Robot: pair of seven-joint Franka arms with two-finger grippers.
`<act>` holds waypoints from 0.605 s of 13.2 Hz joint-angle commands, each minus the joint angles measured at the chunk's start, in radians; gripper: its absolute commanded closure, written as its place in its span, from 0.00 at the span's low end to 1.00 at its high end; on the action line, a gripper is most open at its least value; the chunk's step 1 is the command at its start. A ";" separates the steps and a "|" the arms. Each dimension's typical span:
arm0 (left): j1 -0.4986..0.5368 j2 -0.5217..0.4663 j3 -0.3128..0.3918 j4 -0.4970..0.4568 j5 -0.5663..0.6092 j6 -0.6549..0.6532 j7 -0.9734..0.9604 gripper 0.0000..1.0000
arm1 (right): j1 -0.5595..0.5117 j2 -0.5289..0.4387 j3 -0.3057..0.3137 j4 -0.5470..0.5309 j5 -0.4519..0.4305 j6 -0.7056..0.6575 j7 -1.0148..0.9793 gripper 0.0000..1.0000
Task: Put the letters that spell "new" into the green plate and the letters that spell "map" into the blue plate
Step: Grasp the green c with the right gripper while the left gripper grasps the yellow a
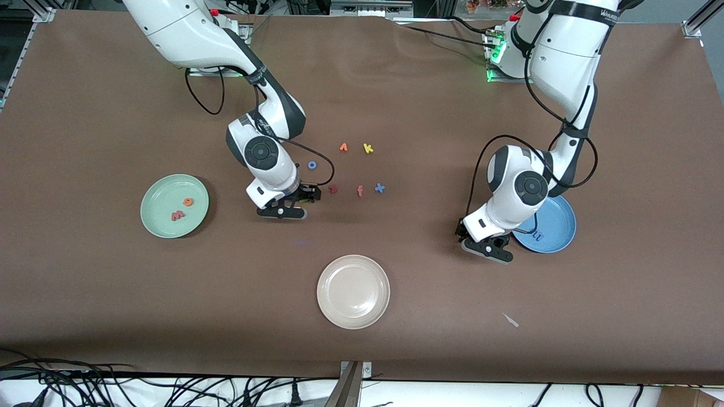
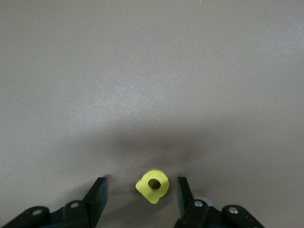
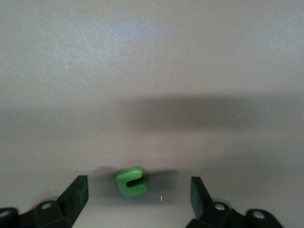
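My right gripper (image 3: 140,190) is low over the table between the green plate (image 1: 154,195) and the loose letters. It is open, with the green n (image 3: 131,181) lying on the table between its fingers and touching neither. The green plate holds the orange e (image 1: 187,200) and the pinkish-red w (image 1: 177,215). My left gripper (image 2: 141,190) is low over the table beside the blue plate (image 1: 565,220). It is open around the yellow a (image 2: 153,186), with a gap on each side. The blue letter (image 1: 537,236) lies in the blue plate.
A beige-white plate (image 1: 353,291) sits nearer the front camera, mid-table. Loose letters lie in the table's middle: an orange one (image 1: 343,147), yellow k (image 1: 368,148), a blue ring-shaped one (image 1: 311,165), dark red z (image 1: 332,189), red f (image 1: 360,191), blue x (image 1: 379,188).
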 commanded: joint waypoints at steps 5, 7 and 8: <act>-0.043 0.045 0.055 0.036 -0.025 0.020 0.019 0.41 | 0.014 0.022 -0.002 -0.002 -0.015 0.036 -0.006 0.19; -0.052 0.046 0.061 0.035 -0.025 0.020 0.023 0.47 | 0.014 0.023 -0.002 -0.002 -0.015 0.039 -0.003 0.25; -0.052 0.046 0.063 0.035 -0.024 0.020 0.023 0.52 | 0.014 0.022 -0.003 -0.002 -0.015 0.041 0.000 0.28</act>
